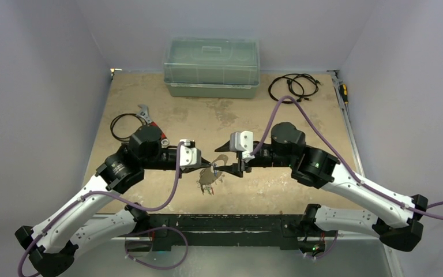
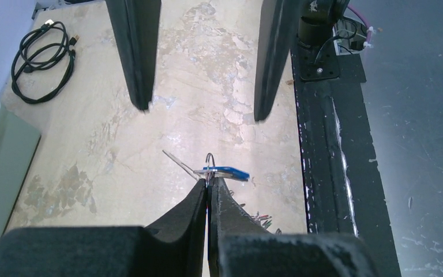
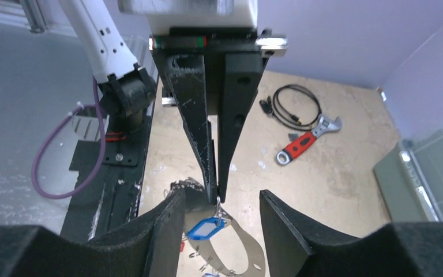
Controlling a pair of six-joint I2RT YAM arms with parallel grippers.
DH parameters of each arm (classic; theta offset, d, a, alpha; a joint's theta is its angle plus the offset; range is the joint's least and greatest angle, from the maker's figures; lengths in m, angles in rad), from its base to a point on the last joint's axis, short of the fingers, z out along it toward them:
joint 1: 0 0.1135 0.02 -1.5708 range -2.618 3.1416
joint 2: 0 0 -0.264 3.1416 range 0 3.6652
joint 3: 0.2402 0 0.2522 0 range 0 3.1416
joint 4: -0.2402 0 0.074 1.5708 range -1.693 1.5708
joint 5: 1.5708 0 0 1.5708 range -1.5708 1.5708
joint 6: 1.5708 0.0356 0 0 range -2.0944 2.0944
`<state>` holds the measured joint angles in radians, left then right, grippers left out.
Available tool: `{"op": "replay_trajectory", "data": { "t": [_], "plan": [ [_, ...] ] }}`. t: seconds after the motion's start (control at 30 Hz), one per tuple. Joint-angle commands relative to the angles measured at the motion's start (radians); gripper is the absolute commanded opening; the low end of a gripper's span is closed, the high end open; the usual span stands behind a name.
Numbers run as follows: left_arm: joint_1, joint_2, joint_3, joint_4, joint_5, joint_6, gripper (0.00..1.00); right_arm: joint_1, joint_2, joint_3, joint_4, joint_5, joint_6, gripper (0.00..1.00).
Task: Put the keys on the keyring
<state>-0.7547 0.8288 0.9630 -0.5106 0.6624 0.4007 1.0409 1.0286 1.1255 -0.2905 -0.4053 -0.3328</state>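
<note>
While left tool [image 2: 208,182] pinches blue-tagged key [image 2: 228,171], right tool [image 3: 221,197] stands parted.

The left gripper [image 3: 215,190] reaches down from 12 o'clock, its fingers pinched together on a blue-tagged key [image 3: 206,229] that dangles toward 6 o'clock. The right gripper [image 3: 222,202] has its fingers spread apart either side of the key. A red-handled wrench [image 3: 303,141] and a black cable [image 3: 291,107] lie at 2 o'clock.

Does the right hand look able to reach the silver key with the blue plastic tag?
Likely yes: the right hand is open and faces the blue-tagged silver key, held by the shut left hand; nothing lies between them.
</note>
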Motion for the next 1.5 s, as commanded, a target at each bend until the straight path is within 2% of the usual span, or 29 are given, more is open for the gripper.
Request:
{"op": "replay_trajectory", "data": {
  "t": [0.0, 0.37, 0.5, 0.6, 0.8, 0.97, 1.2, 1.47],
  "plan": [
    [-0.002, -0.049, -0.034, 0.141, 0.035, -0.018, 0.00, 0.004, -0.043, -0.030, 0.088, 0.005, 0.018, 0.53],
    [0.000, -0.176, -0.186, 0.319, 0.042, -0.052, 0.00, 0.004, -0.001, -0.025, 0.064, -0.016, 0.022, 0.44],
    [0.000, -0.229, -0.241, 0.382, 0.044, -0.066, 0.00, 0.005, 0.022, -0.013, 0.044, -0.014, 0.020, 0.35],
    [0.003, -0.261, -0.284, 0.435, 0.034, -0.096, 0.00, 0.005, 0.034, -0.011, 0.037, -0.021, 0.021, 0.33],
    [0.011, -0.303, -0.342, 0.564, 0.030, -0.181, 0.00, 0.007, 0.042, -0.016, 0.047, -0.050, 0.025, 0.34],
    [0.016, -0.342, -0.379, 0.654, 0.006, -0.239, 0.00, 0.007, 0.013, -0.029, 0.081, -0.063, 0.036, 0.44],
    [0.030, -0.386, -0.422, 0.747, -0.015, -0.286, 0.00, 0.006, -0.039, -0.052, 0.145, -0.084, 0.055, 0.50],
    [0.040, -0.357, -0.425, 0.775, 0.020, -0.314, 0.00, 0.007, -0.028, -0.064, 0.173, -0.070, 0.067, 0.46]
  ]
}}
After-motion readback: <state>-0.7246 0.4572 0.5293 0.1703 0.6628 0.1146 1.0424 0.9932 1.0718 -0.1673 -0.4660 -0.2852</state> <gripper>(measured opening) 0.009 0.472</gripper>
